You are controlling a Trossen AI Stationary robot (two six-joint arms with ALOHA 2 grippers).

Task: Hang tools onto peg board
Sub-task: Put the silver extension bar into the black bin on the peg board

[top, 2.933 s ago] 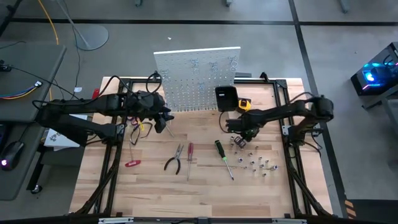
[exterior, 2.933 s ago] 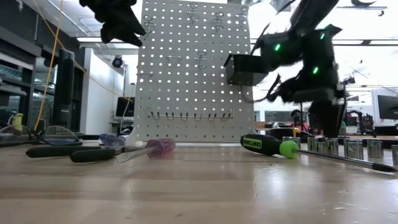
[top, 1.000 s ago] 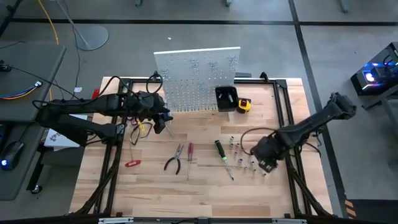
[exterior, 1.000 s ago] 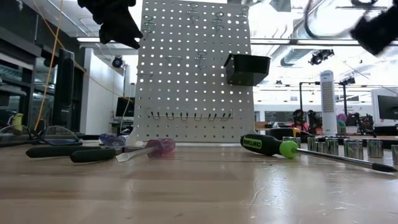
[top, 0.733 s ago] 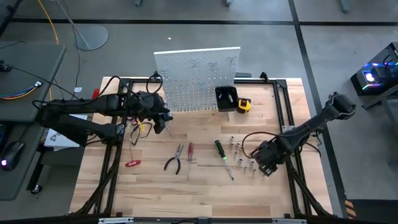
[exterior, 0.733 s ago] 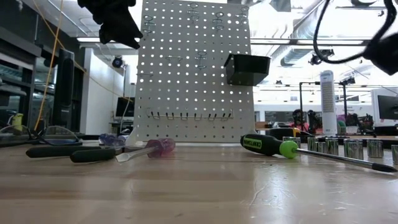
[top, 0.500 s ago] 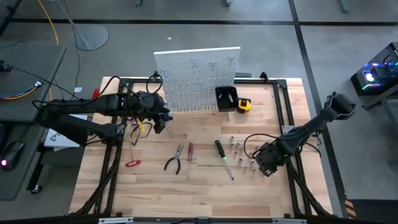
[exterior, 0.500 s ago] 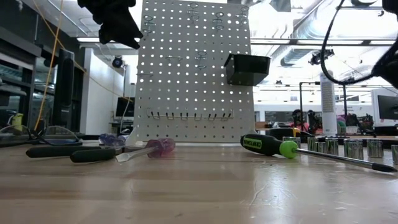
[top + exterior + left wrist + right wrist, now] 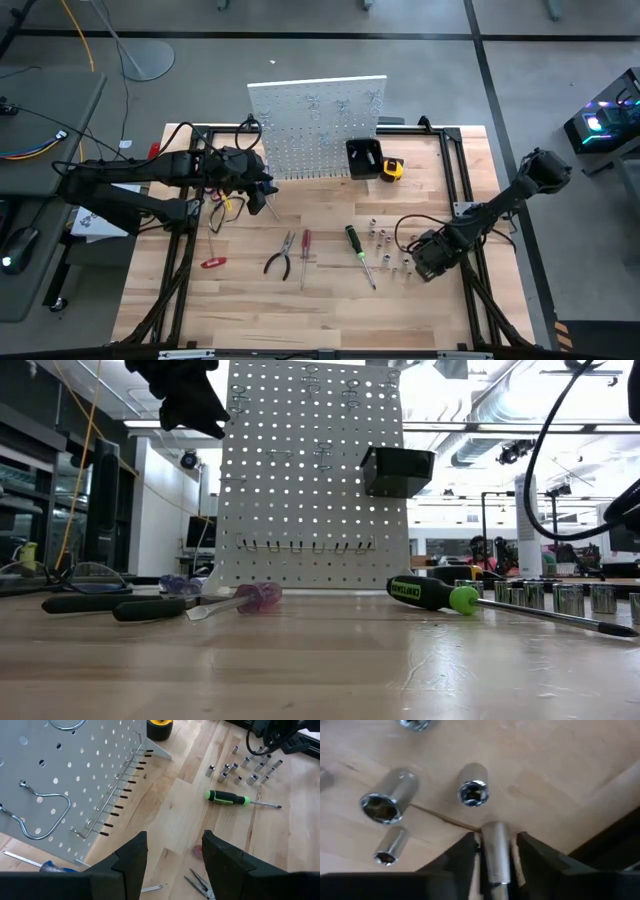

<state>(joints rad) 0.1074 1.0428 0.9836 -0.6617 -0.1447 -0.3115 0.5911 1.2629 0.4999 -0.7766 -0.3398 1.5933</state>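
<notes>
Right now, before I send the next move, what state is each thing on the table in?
Left gripper: open, empty, raised by the peg board.
Right gripper: around a metal socket at the table.
Green-black screwdriver: lying flat.
Pliers: lying flat.
Red screwdriver: lying flat.
Black bin: hung on the peg board.

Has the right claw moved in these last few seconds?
Yes. The right gripper left the black bin on the peg board and came toward the table's near edge, closing around a metal socket.

White peg board (image 9: 318, 125) stands upright at the table's (image 9: 250, 310) far edge, black bin (image 9: 364, 157) attached — pliers (image 9: 280, 255), red screwdriver (image 9: 306, 254) and green-black screwdriver (image 9: 358, 252) lie flat mid-table.
</notes>
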